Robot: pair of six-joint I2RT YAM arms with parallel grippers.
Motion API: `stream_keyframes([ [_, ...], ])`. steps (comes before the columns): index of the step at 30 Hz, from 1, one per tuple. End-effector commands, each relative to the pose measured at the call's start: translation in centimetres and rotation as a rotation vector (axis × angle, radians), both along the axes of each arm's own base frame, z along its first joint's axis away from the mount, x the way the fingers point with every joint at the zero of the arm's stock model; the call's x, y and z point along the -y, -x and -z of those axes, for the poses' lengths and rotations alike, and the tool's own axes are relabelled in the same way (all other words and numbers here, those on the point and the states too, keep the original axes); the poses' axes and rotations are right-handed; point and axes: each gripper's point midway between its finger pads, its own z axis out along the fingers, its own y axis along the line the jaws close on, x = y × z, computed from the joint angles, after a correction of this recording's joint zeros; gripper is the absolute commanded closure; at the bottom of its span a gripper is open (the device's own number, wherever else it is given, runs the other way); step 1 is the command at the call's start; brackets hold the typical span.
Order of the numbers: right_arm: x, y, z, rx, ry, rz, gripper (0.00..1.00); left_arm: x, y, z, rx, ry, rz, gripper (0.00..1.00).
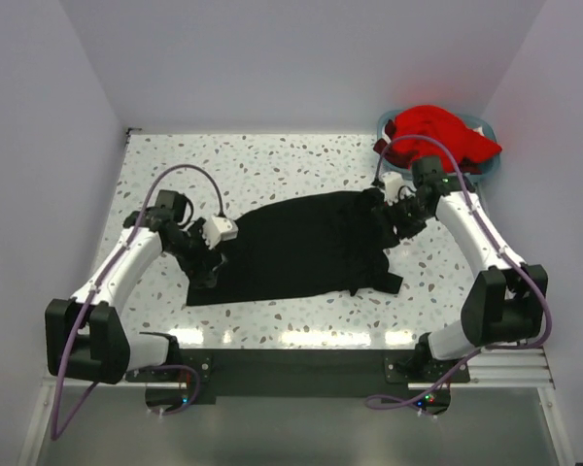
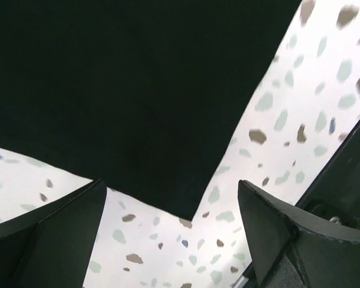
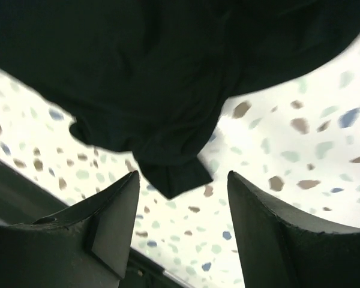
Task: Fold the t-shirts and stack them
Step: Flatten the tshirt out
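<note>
The left gripper [image 1: 206, 260] hangs spread and empty at the near-left corner of the black t-shirt [image 1: 301, 248], which lies flat, long axis across the table [image 1: 272, 165]; the right gripper [image 1: 394, 218] (jaws parted, nothing pinched) sits at its bunched right end, each arm nearest its own side

Noted bright, cool-white light from overhead, even across the table [image 1: 272, 160]. Logged glare strips along its near edge, on the base side of both grippers. Found only soft, short shadows, tucked under each arm. Recorded the black t-shirt [image 1: 301, 248] as near-featureless, folds barely readable between the left gripper [image 2: 171, 187] and the right gripper [image 3: 183, 177]. Saw the fingers [image 2: 54, 234] of each as dark, soft-edged silhouettes close to the lens. Noted terrazzo flecks ahead of the fingertips slightly blurred, washed toward white past the right ones.
</note>
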Motion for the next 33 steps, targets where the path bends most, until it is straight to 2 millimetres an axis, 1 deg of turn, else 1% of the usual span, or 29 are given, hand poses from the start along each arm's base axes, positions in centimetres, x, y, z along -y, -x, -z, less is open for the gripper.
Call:
stream_keyframes([
  [1, 1.2, 4.5, 3.3, -0.162, 0.122, -0.150, 0.37, -2.2, 1.6, 2.3, 0.002, -0.139, 0.118, 0.05],
  [2, 1.3, 5.1, 3.9, -0.179, 0.143, -0.168, 0.37, -2.3, 2.2, 3.1, -0.026, -0.149, 0.129, 0.06],
  [3, 1.6, 6.1, 5.0, -0.197, 0.177, -0.200, 0.36, -2.4, 2.5, 3.5, -0.037, -0.154, 0.138, 0.07],
  [6, 2.1, 7.7, 6.9, -0.252, 0.212, -0.227, 0.32, -2.4, 3.4, 4.6, -0.067, -0.160, 0.171, 0.09],
  [7, 2.3, 7.8, 7.1, -0.251, 0.221, -0.235, 0.24, -2.4, 3.6, 4.9, -0.073, -0.162, 0.177, 0.08],
  [10, 2.4, 7.7, 8.2, -0.261, 0.238, -0.245, 0.20, -2.6, 4.4, 6.1, -0.084, -0.182, 0.204, 0.07],
  [11, 2.3, 7.9, 8.6, -0.275, 0.245, -0.263, 0.20, -2.6, 4.5, 6.5, -0.087, -0.192, 0.206, 0.06],
  [12, 2.3, 7.8, 9.2, -0.278, 0.256, -0.271, 0.21, -2.9, 4.2, 6.8, -0.072, -0.211, 0.200, 0.06],
  [13, 2.4, 7.8, 9.9, -0.290, 0.271, -0.277, 0.22, -3.1, 4.5, 7.4, -0.082, -0.221, 0.201, 0.06],
  [14, 2.1, 7.7, 10.3, -0.287, 0.271, -0.289, 0.22, -3.1, 4.1, 7.8, -0.066, -0.228, 0.201, 0.06],
  [16, 1.6, 7.4, 11.1, -0.285, 0.265, -0.305, 0.24, -3.4, 4.1, 8.4, -0.056, -0.244, 0.195, 0.06],
  [17, 1.1, 7.5, 11.4, -0.286, 0.266, -0.322, 0.26, -3.5, 3.6, 8.6, -0.033, -0.248, 0.190, 0.06],
  [18, 0.9, 7.6, 11.9, -0.292, 0.265, -0.331, 0.30, -3.5, 3.5, 8.7, -0.027, -0.250, 0.194, 0.06],
  [19, 0.7, 7.7, 12.2, -0.296, 0.266, -0.336, 0.44, -3.5, 3.7, 9.1, -0.032, -0.251, 0.201, 0.06],
  [20, 0.6, 7.8, 12.7, -0.312, 0.269, -0.339, 0.52, -3.5, 3.4, 9.3, -0.023, -0.256, 0.199, 0.07],
  [21, 0.5, 7.5, 12.7, -0.308, 0.267, -0.333, 0.59, -3.6, 3.3, 9.6, -0.018, -0.265, 0.200, 0.09],
  [22, 0.4, 7.2, 12.6, -0.306, 0.263, -0.330, 0.71, -3.7, 3.5, 9.9, -0.020, -0.269, 0.204, 0.10],
  [23, 0.0, 7.4, 12.5, -0.326, 0.243, -0.331, 0.77, -3.8, 2.8, 10.0, 0.009, -0.277, 0.198, 0.11],
  [24, -0.4, 6.6, 11.9, -0.309, 0.231, -0.331, 0.90, -3.9, 2.5, 10.2, 0.023, -0.286, 0.185, 0.19],
  [25, -0.8, 6.4, 11.5, -0.307, 0.217, -0.335, 0.98, -3.9, 2.3, 10.4, 0.030, -0.292, 0.177, 0.24],
  [26, -1.1, 6.3, 11.0, -0.310, 0.197, -0.334, 1.00, -4.0, 1.8, 10.4, 0.044, -0.300, 0.172, 0.31],
  [27, -1.5, 5.3, 10.0, -0.282, 0.182, -0.331, 1.00, -4.0, 1.6, 10.4, 0.044, -0.300, 0.166, 0.48],
  [28, -1.7, 5.1, 9.5, -0.276, 0.169, -0.331, 1.00, -4.0, 1.2, 10.2, 0.048, -0.301, 0.164, 0.55],
  [29, -1.8, 4.4, 8.1, -0.257, 0.150, -0.322, 1.00, -3.9, 1.2, 10.1, 0.040, -0.299, 0.164, 0.68],
  [31, -2.5, 4.0, 6.5, -0.243, 0.083, -0.314, 1.00, -3.6, 0.6, 9.2, 0.052, -0.285, 0.162, 0.83],
  [32, -2.5, 3.6, 5.7, -0.236, 0.055, -0.297, 1.00, -3.3, 0.7, 8.5, 0.053, -0.262, 0.159, 0.92],
  [33, -3.1, 3.1, 3.9, -0.218, 0.004, -0.292, 1.00, -3.0, 0.3, 7.8, 0.062, -0.244, 0.142, 1.00],
])
